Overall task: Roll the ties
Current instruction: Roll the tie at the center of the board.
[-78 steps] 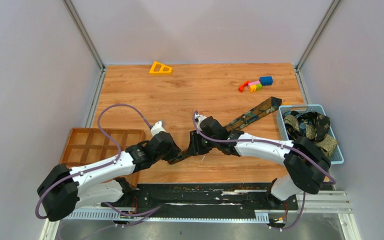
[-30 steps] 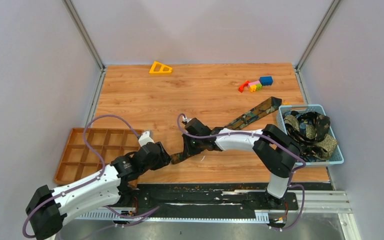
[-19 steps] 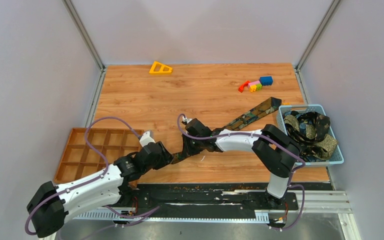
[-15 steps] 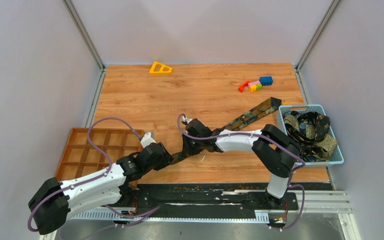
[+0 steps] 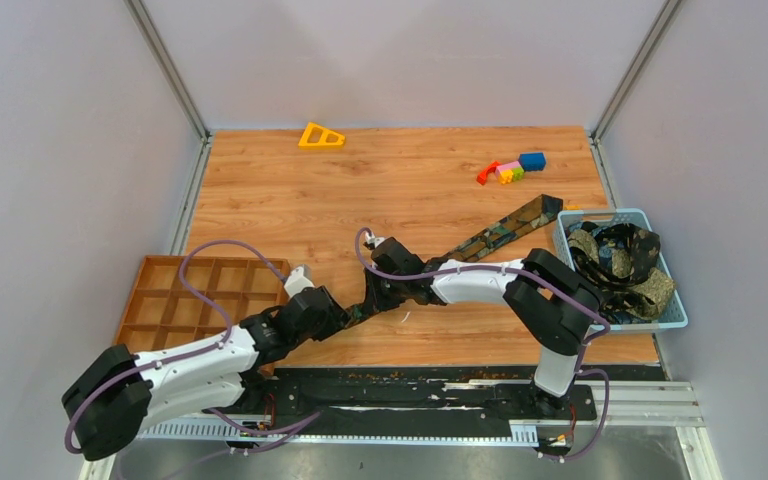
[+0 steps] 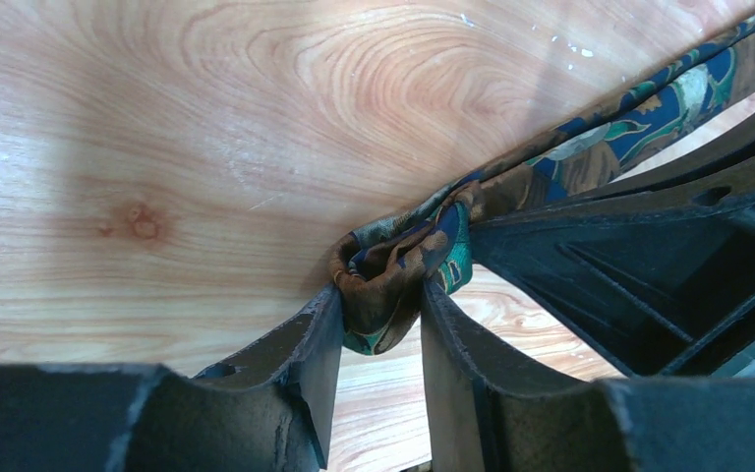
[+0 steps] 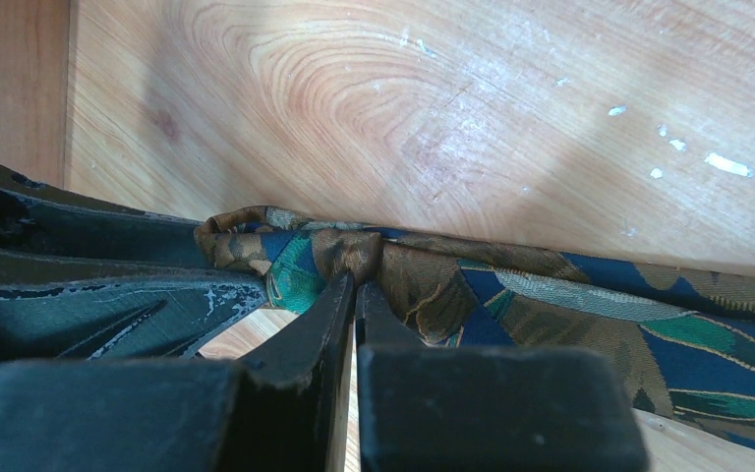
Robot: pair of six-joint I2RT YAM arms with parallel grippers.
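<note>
One tie (image 5: 495,235) lies slantwise on the table, from its wide end by the basket down to a small rolled end (image 6: 393,270) at the centre. My left gripper (image 6: 378,305) has a finger on each side of that roll, both touching the fabric. It sits at the tie's near tip (image 5: 345,318) in the top view. My right gripper (image 7: 356,280) is shut, pinching a pucker of the tie (image 7: 511,295) just behind the roll, right beside the left one (image 5: 368,300). More ties (image 5: 620,255) are heaped in the basket.
A blue basket (image 5: 600,214) stands at the right edge. An orange compartment tray (image 5: 200,290) sits at the near left, by my left arm. A yellow triangle (image 5: 321,136) and small colourful blocks (image 5: 510,168) lie at the back.
My left arm has shifted slightly right and its jaws have opened wider around the rolled end. The right gripper has come down and closed on the tie.
</note>
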